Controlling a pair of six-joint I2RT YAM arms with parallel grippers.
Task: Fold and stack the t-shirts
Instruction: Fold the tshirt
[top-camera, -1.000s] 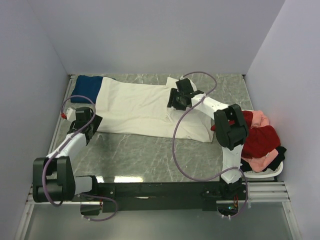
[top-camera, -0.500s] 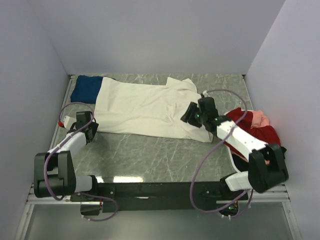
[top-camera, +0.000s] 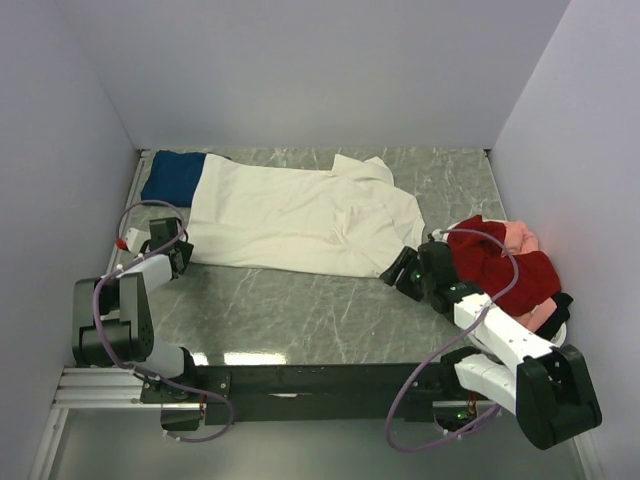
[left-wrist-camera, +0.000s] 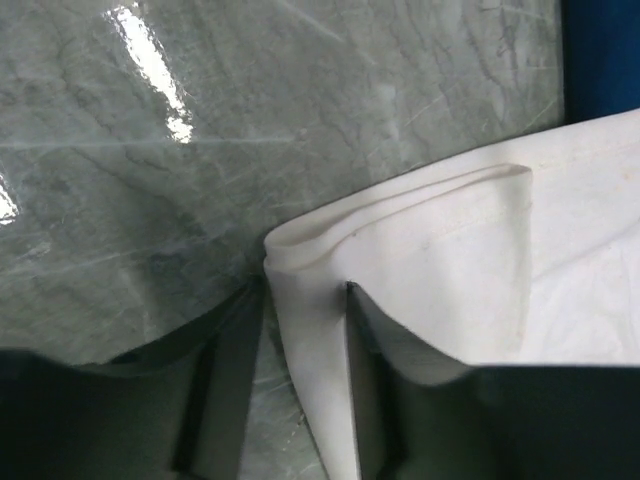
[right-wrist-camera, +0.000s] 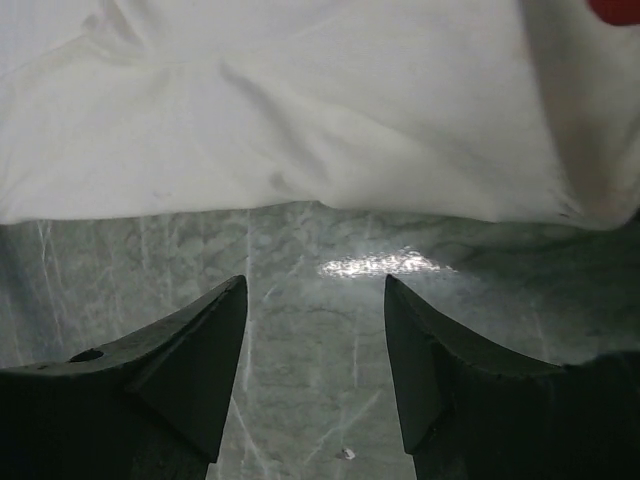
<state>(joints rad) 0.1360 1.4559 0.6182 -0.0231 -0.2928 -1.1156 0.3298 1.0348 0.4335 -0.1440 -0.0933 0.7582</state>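
1. Bare table (top-camera: 290, 310) across near centre: free passage left to right.
2. Far half blocked by cream t-shirt (top-camera: 300, 215), dark blue t-shirt (top-camera: 175, 177) at far left.
3. Right edge obstructed by heaped t-shirts (top-camera: 510, 270) in basket (top-camera: 540, 345).

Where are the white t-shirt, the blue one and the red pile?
Cream-white t-shirt (top-camera: 290, 215): top view, middle of its body.
Dark blue t-shirt (top-camera: 175, 177): top view, its uncovered part.
Pile of red and pink t-shirts (top-camera: 510, 270): top view, red cloth on top.

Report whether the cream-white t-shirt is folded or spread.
Mostly spread: the cream-white t-shirt lies long and flat across the table; its near side, from the corner at the left gripper, between the jaws, shows doubled layers.
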